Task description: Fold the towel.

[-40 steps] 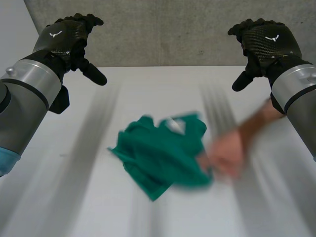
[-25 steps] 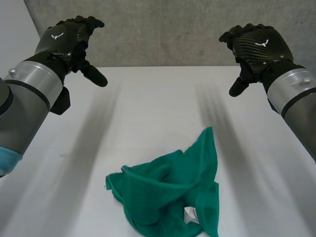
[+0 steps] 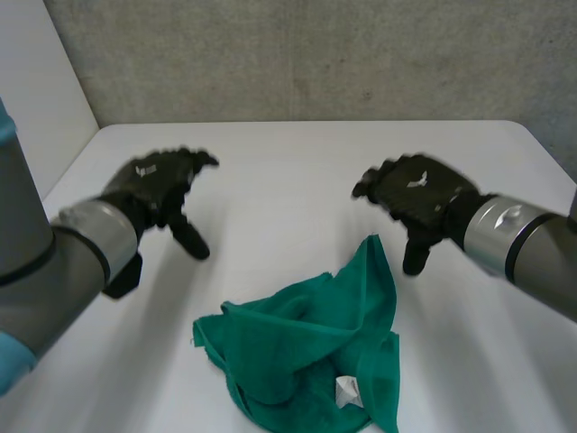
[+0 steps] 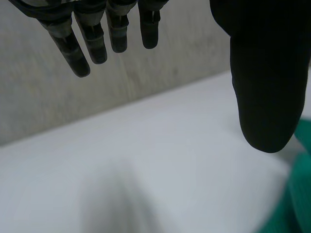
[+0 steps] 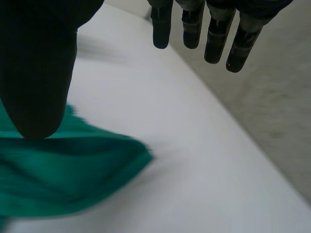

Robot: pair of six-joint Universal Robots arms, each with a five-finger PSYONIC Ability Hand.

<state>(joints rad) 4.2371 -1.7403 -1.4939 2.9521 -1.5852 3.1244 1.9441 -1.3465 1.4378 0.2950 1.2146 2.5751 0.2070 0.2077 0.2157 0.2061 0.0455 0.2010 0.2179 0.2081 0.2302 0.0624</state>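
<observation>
Currently we hover left hand (image 3: 158, 185) and right hand (image 3: 415, 194), fingers relaxed and empty, at 10 and 2 o'clock of the crumpled towel (image 3: 306, 352), likely staged to grab edges.

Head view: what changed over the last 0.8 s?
A person's hand shifted the crumpled green towel nearer the robot, then withdrew. The black left hand and black right hand came down toward it, open, holding nothing. Towel unmoved since 0.5 s ago.

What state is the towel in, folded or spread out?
Neither: the towel lies crumpled in a heap on the table, folds bunched unevenly, tag showing. The left hand and right hand hover open, off it.
</observation>
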